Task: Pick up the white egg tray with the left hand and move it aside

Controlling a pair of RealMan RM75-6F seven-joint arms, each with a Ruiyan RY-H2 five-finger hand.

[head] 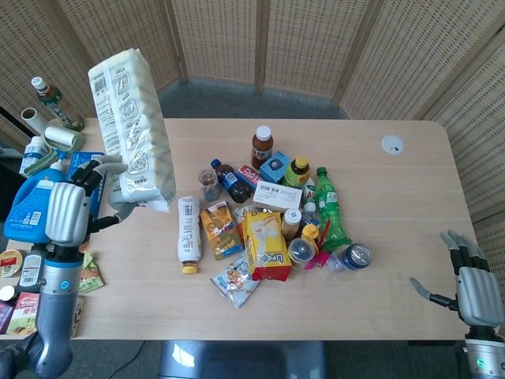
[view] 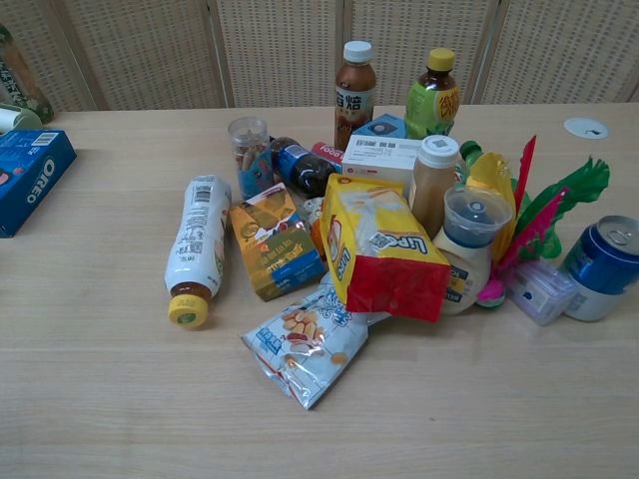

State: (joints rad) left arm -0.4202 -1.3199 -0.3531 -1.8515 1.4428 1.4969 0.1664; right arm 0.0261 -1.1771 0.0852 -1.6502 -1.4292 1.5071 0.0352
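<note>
In the head view my left hand (head: 69,209) grips the lower end of the white egg tray (head: 130,126) and holds it high above the table's left part, tilted with its far end up. The tray is long, wrapped in clear printed film. Neither the tray nor my left hand shows in the chest view. My right hand (head: 472,284) hangs off the table's front right corner with its fingers spread and nothing in it.
A white bottle with a yellow cap (head: 188,230) lies beside a pile of snacks, bottles and cans (head: 272,213) mid-table. A blue Oreo box (view: 28,178), a blue detergent jug (head: 30,201) and small packets crowd the left edge. A white disc (head: 392,144) lies far right.
</note>
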